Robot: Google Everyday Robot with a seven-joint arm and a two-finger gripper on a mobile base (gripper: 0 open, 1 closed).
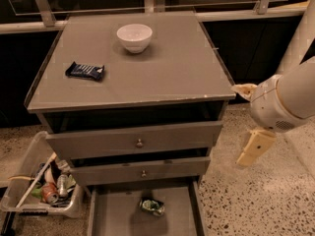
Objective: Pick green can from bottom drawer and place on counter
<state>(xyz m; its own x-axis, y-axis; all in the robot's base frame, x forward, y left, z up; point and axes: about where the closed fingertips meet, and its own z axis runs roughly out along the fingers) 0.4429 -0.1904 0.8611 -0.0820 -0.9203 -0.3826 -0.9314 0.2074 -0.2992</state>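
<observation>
Though white print shows on the dark blue snack bar (84, 71) on the worktop (162, 77), none of it can be read, and the green can (152, 206) shows no legible label either. It lies mid-floor in the open bottom drawer (115, 215). Right of the cabinet, beside the worktop's front corner, the arm's (288, 100) jaws stand wide apart, holding and touching nothing. A bowl (134, 37) sits near the worktop's back.
</observation>
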